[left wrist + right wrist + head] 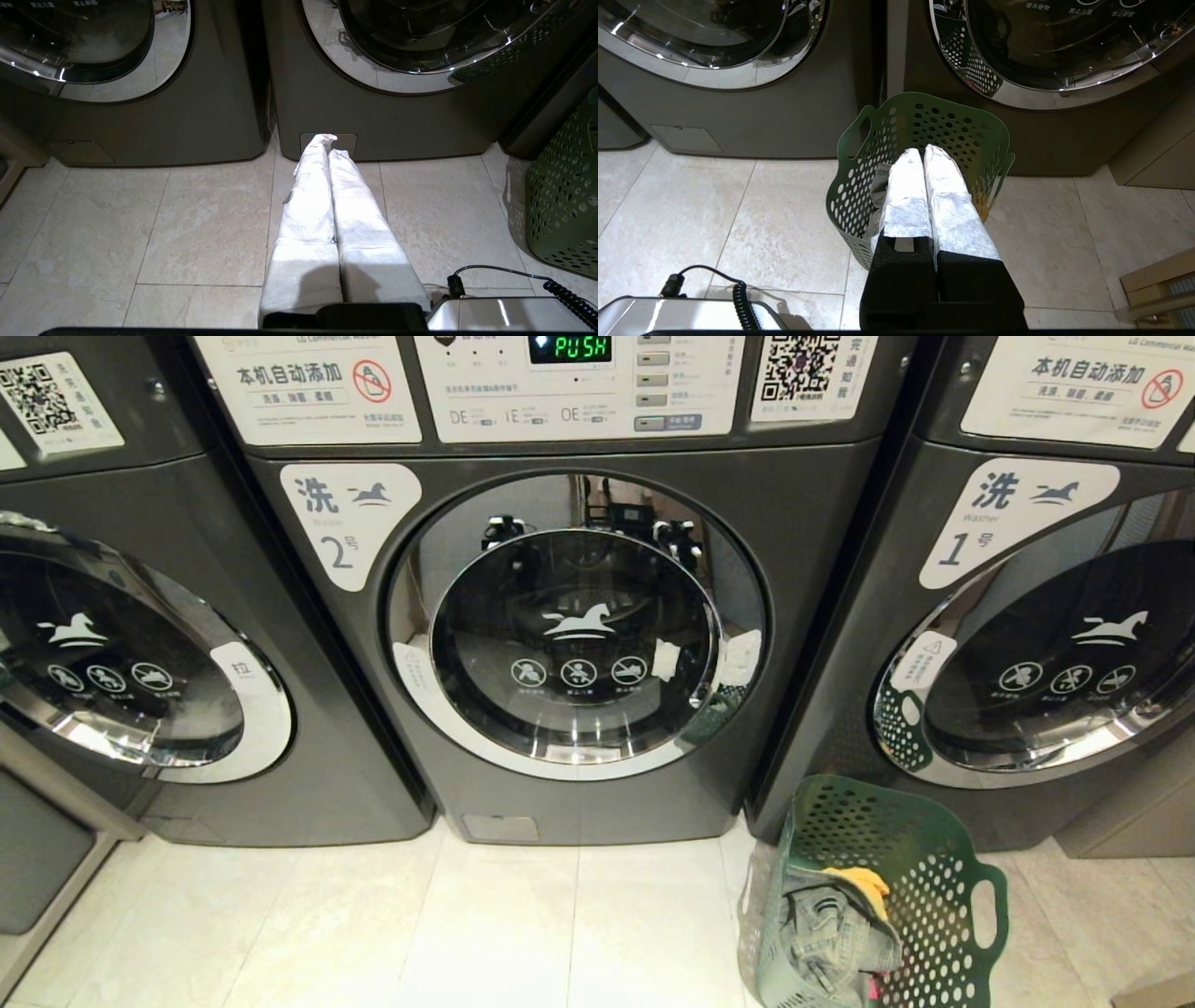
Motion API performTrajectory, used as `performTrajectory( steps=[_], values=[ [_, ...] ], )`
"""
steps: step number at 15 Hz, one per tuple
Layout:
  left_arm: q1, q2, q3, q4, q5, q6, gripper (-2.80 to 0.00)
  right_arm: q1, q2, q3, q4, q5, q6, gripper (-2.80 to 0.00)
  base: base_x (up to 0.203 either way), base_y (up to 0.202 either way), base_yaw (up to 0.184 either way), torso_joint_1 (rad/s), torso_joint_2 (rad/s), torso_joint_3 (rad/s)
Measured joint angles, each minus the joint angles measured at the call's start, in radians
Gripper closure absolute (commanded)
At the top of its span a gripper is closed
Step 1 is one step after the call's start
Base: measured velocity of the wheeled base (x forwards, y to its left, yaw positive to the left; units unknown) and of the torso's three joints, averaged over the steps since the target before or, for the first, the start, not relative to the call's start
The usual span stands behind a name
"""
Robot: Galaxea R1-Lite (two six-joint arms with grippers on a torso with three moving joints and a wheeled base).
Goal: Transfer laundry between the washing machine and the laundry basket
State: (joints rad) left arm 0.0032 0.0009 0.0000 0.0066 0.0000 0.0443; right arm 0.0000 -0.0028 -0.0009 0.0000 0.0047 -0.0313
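While my left claw (327, 144) hangs pressed shut and empty over the tiles before the washer (579, 635), my right claw (922, 156) hangs just as shut and empty above the basket (859, 154). The basket stands on the floor by the washer's right corner, holding the jeans (831, 924) and a yellow garment (864, 882). The washer's door is closed.
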Motion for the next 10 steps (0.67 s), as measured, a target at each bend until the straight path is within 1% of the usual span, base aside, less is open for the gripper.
performTrajectory(
  steps=[6, 9, 10],
  values=[
    [0.000, 0.000, 0.000, -0.001, 0.000, 0.000, 0.00, 0.000, 0.000, 0.001, 0.001, -0.001, 0.006, 0.00, 0.000, 0.000, 0.000, 0.000, 0.00, 0.000],
    [0.000, 0.000, 0.000, -0.001, 0.000, 0.000, 0.00, 0.000, 0.000, 0.001, 0.000, -0.005, 0.053, 0.00, 0.000, 0.000, 0.000, 0.000, 0.00, 0.000],
    [0.000, 0.000, 0.000, -0.001, 0.000, 0.000, 0.00, 0.000, 0.000, 0.001, 0.000, -0.007, 0.057, 0.00, 0.000, 0.000, 0.000, 0.000, 0.00, 0.000]
  ],
)
